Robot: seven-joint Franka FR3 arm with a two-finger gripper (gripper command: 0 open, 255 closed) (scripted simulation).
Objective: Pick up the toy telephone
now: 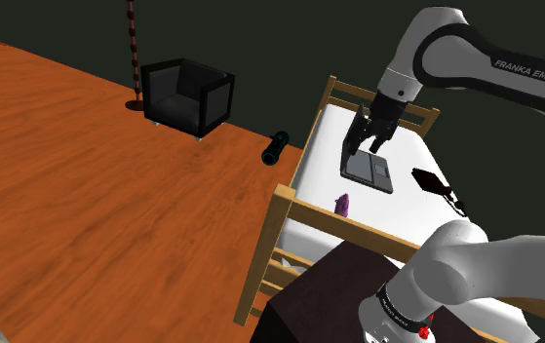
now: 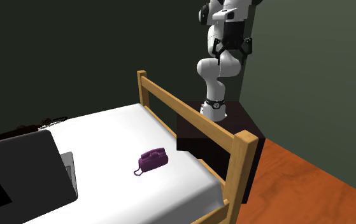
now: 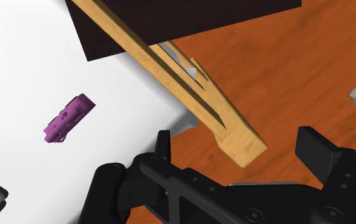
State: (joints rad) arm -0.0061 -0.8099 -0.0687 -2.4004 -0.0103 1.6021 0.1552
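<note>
We read the pincer (image 3: pixel 240 145) as apart: its two black fingers (image 3: pixel 163 145) clasp nothing. In the shoulder view it hangs over the bed (image 1: pixel 387 214), and its tips are hard to separate from the dark laptop (image 1: pixel 369 172) behind them. A small black item (image 1: pixel 434 183) on the sheet cannot be identified. The toy telephone (image 1: pixel 341 204) is purple with a short cord. It lies on the white sheet near the wooden footboard (image 2: pixel 192 114), well apart from the pincer.
</note>
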